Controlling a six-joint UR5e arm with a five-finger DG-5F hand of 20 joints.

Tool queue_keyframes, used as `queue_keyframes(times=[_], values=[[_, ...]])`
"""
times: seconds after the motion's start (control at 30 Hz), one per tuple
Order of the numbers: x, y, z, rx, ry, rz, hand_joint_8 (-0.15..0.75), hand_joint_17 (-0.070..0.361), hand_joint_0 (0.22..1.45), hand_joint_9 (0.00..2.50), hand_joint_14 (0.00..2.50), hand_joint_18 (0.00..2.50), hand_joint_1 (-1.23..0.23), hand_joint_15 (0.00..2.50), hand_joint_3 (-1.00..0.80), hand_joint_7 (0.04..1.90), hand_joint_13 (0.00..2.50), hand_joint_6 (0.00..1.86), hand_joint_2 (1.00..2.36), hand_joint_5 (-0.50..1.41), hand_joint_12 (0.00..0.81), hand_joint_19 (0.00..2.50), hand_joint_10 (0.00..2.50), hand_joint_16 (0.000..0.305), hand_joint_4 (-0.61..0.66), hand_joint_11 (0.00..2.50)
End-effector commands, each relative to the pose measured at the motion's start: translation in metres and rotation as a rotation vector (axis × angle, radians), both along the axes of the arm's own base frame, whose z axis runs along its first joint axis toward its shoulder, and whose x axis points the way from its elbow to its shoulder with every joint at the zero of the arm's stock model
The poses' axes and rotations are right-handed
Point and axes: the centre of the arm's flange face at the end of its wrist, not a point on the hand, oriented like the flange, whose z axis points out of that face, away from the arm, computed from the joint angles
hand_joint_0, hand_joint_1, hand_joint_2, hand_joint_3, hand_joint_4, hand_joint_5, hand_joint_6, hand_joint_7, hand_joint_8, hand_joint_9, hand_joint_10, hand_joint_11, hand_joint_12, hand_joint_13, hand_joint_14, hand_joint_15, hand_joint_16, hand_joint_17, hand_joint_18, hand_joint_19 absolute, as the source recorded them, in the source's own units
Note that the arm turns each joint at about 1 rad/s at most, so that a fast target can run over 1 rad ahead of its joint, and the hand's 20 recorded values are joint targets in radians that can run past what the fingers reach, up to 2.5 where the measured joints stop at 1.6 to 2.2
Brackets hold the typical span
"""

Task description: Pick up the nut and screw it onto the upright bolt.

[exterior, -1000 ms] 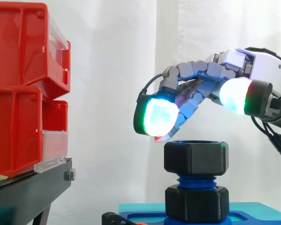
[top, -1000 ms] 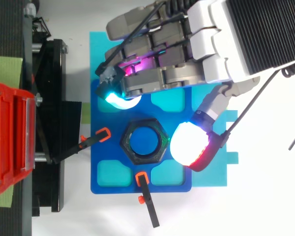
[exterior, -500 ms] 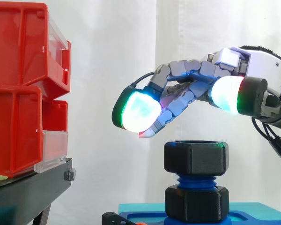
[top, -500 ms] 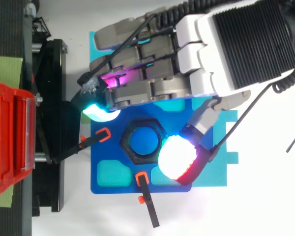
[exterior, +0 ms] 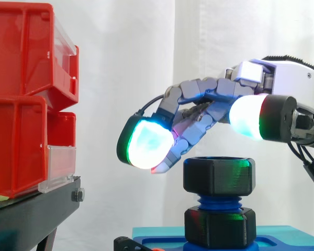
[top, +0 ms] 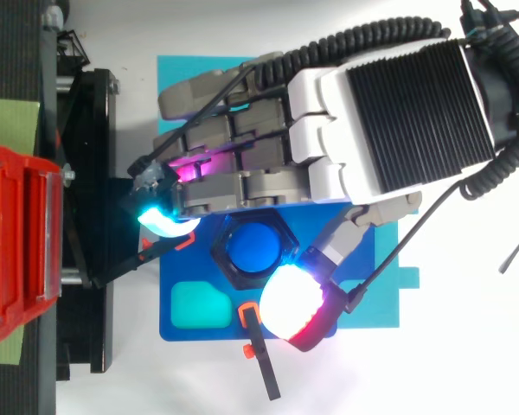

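Robotics laboratory test cell, fitted out for manipulation trials.
A white curtain (exterior: 136, 63) is hung as a backdrop. Red bins (exterior: 21, 94) are stacked on a black stand (exterior: 31, 209). A blue fixture plate (top: 212, 327) is laid on the teal base, with orange-tipped clamps (top: 261, 359) set against its edges. A robot hand (top: 268, 164) with glowing pads is positioned above it.

A: How is the light?
B: Bright and even. The white curtain (exterior: 146, 78) carries only faint grey folds.
A: Any glare?
B: From above, one glowing pad (top: 290, 301) burns out to plain white, and a green sheen lies on the black nut (exterior: 219, 177).
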Motion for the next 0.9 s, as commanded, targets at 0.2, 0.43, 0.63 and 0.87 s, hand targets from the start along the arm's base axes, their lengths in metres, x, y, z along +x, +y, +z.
queue_keyframes(times=[0.2,0.43,0.63,0.87], values=[[-0.005,0.002,-0.01,0.002,0.053,-0.006,0.237,0.051,0.5,0.87,0.0,0.52,-0.17,0.0,-0.5,0.9,0.73,0.5,1.0,-0.1,0.202,0.12,0.0,0.023,0.22,0.0],[-0.011,-0.001,-0.021,0.003,0.058,-0.009,0.247,0.051,0.5,0.89,0.0,0.53,-0.16,0.0,-0.5,0.98,0.75,0.5,1.0,-0.08,0.203,0.13,0.0,0.023,0.24,0.0],[-0.01,-0.004,-0.02,0.003,0.04,-0.011,0.247,0.05,0.51,0.91,0.0,0.55,-0.16,0.0,-0.5,1.02,0.76,0.5,1.0,-0.07,0.2,0.13,0.0,0.022,0.24,0.0],[-0.008,-0.005,-0.017,0.004,0.022,-0.011,0.247,0.05,0.51,0.91,0.0,0.57,-0.16,0.0,-0.5,1.08,0.78,0.5,1.0,-0.07,0.201,0.14,0.0,0.022,0.25,0.0]])
